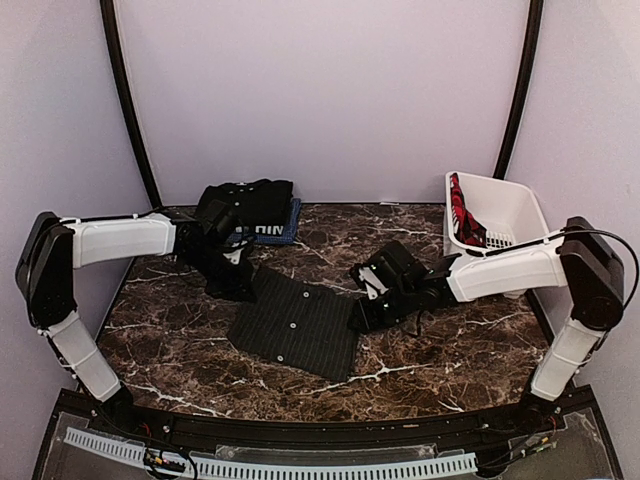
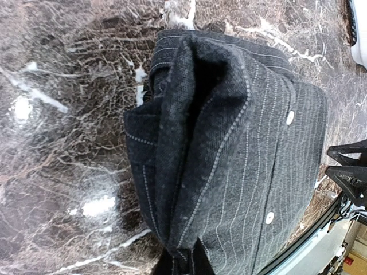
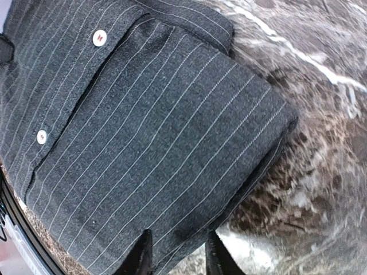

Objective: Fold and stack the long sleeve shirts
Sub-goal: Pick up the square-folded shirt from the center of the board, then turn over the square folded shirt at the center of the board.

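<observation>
The black pinstriped shirt (image 1: 297, 322) lies folded in the middle of the table, with white buttons showing. My left gripper (image 1: 237, 278) is at its far left corner. In the left wrist view the left gripper (image 2: 182, 262) is shut on a bunched fold of the pinstriped shirt (image 2: 229, 143). My right gripper (image 1: 366, 314) is at the shirt's right edge. In the right wrist view the right gripper (image 3: 176, 258) has its jaws apart over the folded edge of the shirt (image 3: 143, 132). A black shirt (image 1: 250, 203) with white lettering lies on a blue shirt at the back left.
A white plastic basket (image 1: 520, 205) stands at the back right with a red patterned cloth (image 1: 464, 222) in it. The marble table (image 1: 440, 350) has dark edges, and a black rail runs along the front.
</observation>
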`<action>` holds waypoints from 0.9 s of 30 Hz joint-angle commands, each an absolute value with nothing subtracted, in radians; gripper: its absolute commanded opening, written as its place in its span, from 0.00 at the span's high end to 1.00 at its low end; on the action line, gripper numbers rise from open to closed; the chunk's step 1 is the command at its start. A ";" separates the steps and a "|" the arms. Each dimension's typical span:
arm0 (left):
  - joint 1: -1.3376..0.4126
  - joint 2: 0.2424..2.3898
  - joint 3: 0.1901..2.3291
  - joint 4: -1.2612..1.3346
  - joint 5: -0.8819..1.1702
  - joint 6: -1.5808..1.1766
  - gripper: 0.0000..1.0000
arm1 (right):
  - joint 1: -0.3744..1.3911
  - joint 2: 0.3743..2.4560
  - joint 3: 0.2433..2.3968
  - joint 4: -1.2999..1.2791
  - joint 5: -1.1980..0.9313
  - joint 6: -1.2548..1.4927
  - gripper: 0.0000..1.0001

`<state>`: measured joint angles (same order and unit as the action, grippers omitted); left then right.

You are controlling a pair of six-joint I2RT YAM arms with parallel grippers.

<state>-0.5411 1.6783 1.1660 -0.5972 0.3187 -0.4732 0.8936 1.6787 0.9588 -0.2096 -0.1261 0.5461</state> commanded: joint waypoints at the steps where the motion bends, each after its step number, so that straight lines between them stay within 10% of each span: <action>1: -0.525 1.605 1.216 -0.684 0.306 -0.434 1.00 | 0.907 1.744 1.040 -0.219 -0.107 0.520 0.75; 27: -0.497 1.644 1.652 -0.821 0.401 -0.367 1.00 | 0.980 2.405 1.805 -0.135 -0.277 0.566 0.78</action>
<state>-0.5011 1.6199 1.6070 -0.8310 0.3252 -0.3664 0.9825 2.2917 1.6672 -0.2050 -0.1791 0.5262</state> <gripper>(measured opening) 0.032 0.206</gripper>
